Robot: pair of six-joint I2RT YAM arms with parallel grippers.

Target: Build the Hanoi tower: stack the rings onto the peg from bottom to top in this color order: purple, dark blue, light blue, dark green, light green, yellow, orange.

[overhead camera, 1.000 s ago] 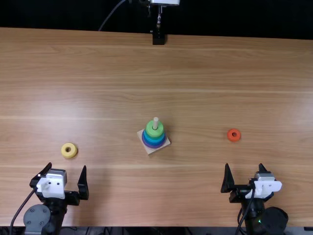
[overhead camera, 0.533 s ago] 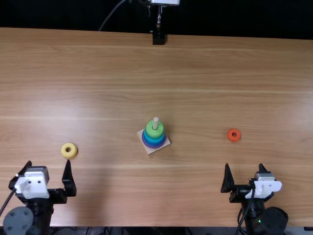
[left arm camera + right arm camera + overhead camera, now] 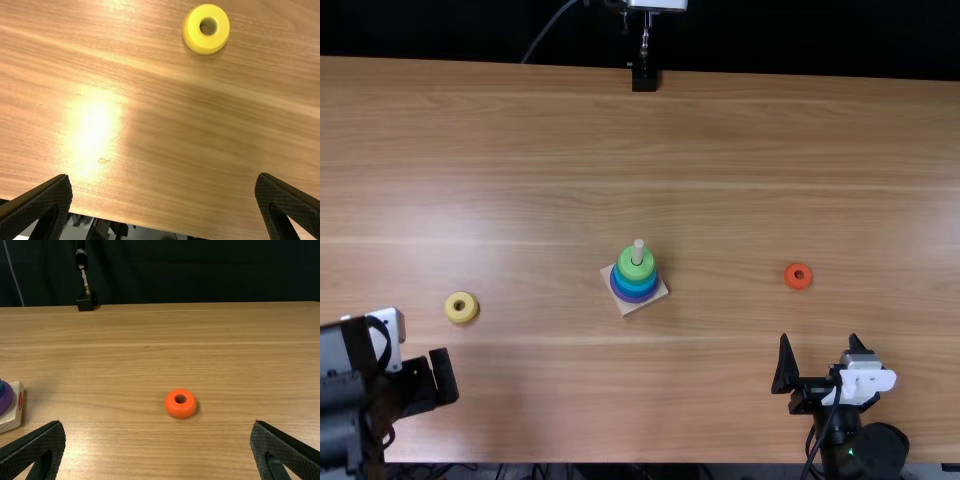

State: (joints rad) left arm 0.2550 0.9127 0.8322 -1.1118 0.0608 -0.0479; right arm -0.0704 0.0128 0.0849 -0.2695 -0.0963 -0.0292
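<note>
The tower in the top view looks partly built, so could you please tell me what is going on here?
Two arms are set to stack rings on a peg, but neither holds one now. The light green ring tops the stack. The yellow ring lies near the left gripper, the orange ring ahead of the right gripper; both grippers' fingers are open.

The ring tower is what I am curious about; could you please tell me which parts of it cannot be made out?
- Peg, lower part: top view, hidden by the stacked rings.
- Any dark green ring: top view, too small to tell beneath the light green ring.
- Wooden base: right wrist view, partly cut off by the edge.
</note>
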